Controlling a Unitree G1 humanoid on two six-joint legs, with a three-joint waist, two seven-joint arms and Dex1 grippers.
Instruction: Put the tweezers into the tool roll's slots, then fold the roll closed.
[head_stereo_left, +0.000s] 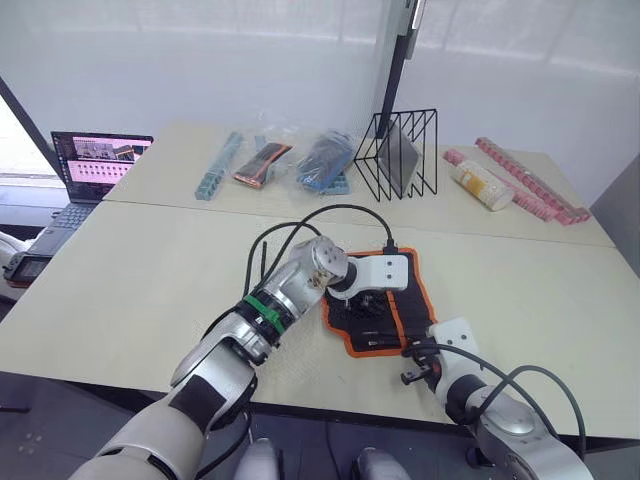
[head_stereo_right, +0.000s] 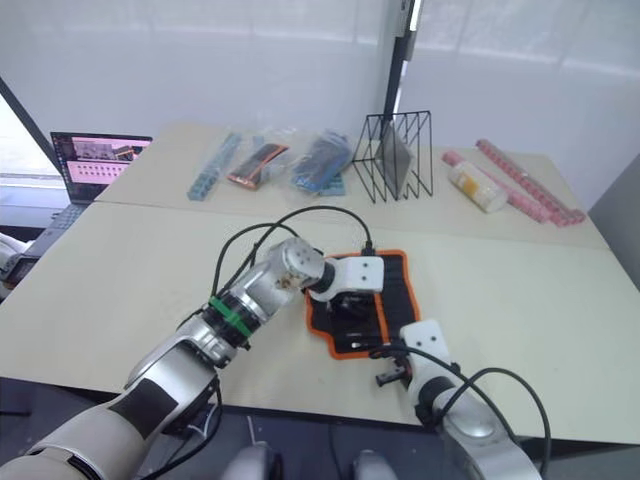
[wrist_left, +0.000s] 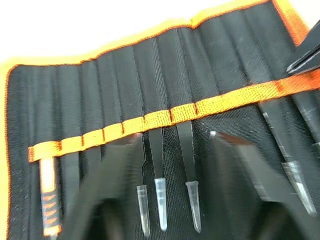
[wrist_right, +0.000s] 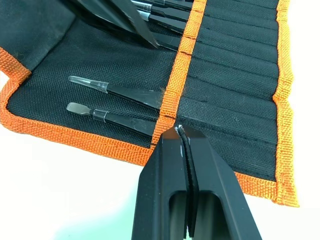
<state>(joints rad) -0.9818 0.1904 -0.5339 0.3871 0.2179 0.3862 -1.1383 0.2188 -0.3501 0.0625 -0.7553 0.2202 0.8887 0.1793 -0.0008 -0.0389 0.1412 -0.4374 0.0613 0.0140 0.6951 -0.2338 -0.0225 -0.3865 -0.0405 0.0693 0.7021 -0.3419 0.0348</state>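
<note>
The tool roll (head_stereo_left: 372, 328) lies open and flat on the table, black with orange trim. An orange band (wrist_left: 200, 106) crosses its row of slots (wrist_left: 165, 60). Several tweezers (wrist_left: 161, 192) are tucked under the band, their clear-capped tips sticking out. My left gripper (wrist_left: 174, 139) hovers open just above the roll's inner face, with three tweezers lying between its fingers (wrist_left: 250, 170). My right gripper (wrist_right: 178, 132) is shut with nothing visible in it. Its tip rests at the orange band near the roll's near edge, beside two slotted tweezers (wrist_right: 120, 92).
A black cable (head_stereo_left: 300, 225) loops over the table behind the left arm. At the back stand a wire rack (head_stereo_left: 400, 155), plastic-wrapped packets (head_stereo_left: 262, 163), pink strips (head_stereo_left: 530, 185) and a laptop (head_stereo_left: 95, 165). The table's front edge runs just below the roll.
</note>
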